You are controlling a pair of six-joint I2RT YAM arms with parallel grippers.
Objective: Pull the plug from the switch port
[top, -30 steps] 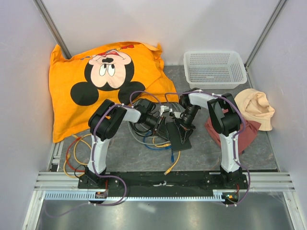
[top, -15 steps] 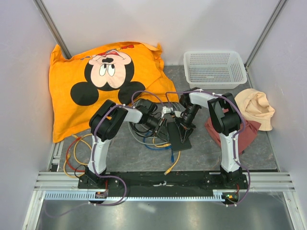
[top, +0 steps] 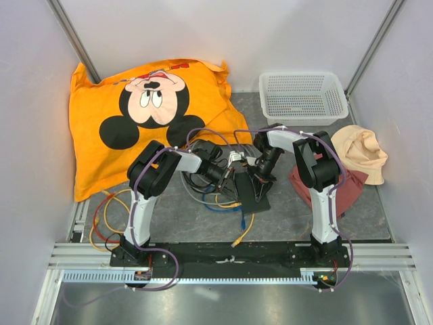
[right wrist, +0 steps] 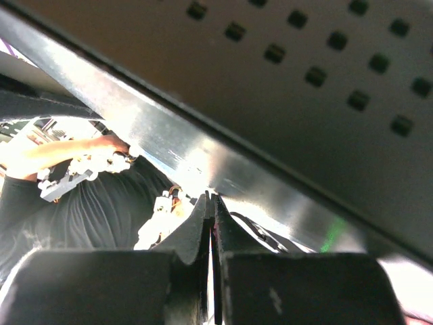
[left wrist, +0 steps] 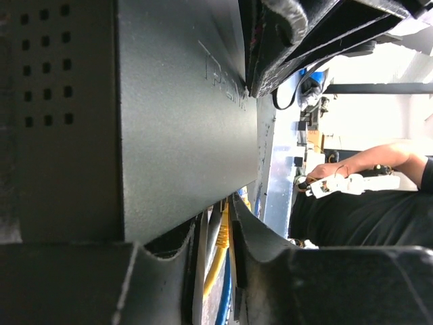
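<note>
The switch (top: 252, 196) is a flat black box at the middle of the table, between both arms. It fills the upper left of the left wrist view (left wrist: 176, 122) and the top of the right wrist view (right wrist: 304, 81). My left gripper (top: 229, 175) is at the switch's left edge. In the left wrist view (left wrist: 216, 271) its jaws stand a narrow gap apart around a yellow plug (left wrist: 220, 237) that runs up to the switch's edge; a grey and a blue cable lie alongside. My right gripper (top: 260, 172) rests at the switch's right side, and its jaws are pressed together (right wrist: 212, 217).
An orange Mickey Mouse pillow (top: 149, 115) lies at the back left. A white mesh basket (top: 302, 98) stands at the back right. A beige cap (top: 362, 152) and a maroon cloth (top: 348, 193) lie at the right. Loose yellow, orange and blue cables (top: 108, 210) trail to the front left.
My left gripper has moved a little to the right, closer in against the switch's left edge. The right arm and the switch have barely moved.
</note>
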